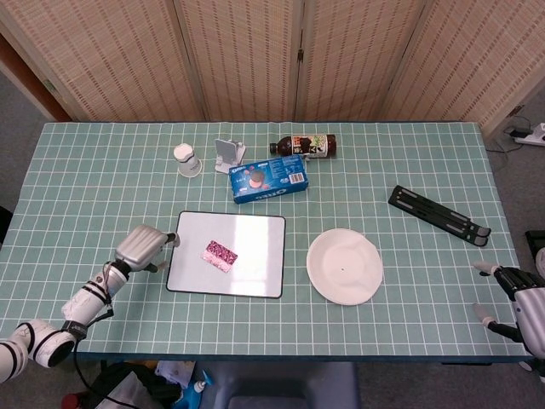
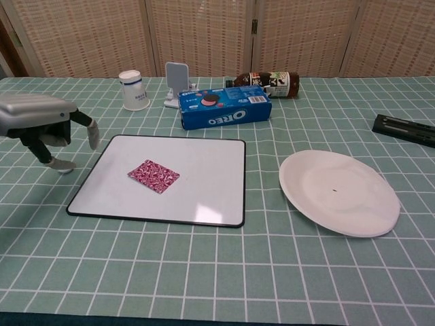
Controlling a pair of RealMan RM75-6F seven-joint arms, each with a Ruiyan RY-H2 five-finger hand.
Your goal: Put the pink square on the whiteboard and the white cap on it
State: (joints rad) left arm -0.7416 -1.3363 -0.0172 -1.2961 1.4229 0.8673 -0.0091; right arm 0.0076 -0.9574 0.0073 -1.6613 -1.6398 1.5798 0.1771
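The pink square [image 2: 153,176] lies flat on the whiteboard [image 2: 204,183], in its left half, clear of both hands. The left hand [image 2: 42,123] hovers just left of the whiteboard's left edge, its fingers [image 2: 89,130] apart and pointing mostly sideways, to the right, holding nothing. The white cap [image 2: 66,167] sits on the surface directly below that hand, partly hidden by a fingertip; contact between them cannot be determined. The right hand [image 1: 518,300] shows only in the head view, at the near right corner, beyond the edge of the surface, fingers spread and holding nothing.

At the far side of the green checked surface [image 1: 409,153], an Oreo box [image 1: 269,178] lies behind the whiteboard. A bottle [image 1: 304,146] lies on its side behind the box. A white phone stand [image 1: 227,155] and an inverted paper cup [image 1: 187,160] stand to the left of the box. A white plate [image 1: 344,266] rests right of the whiteboard. A black folded stand [image 1: 438,214] lies further right.
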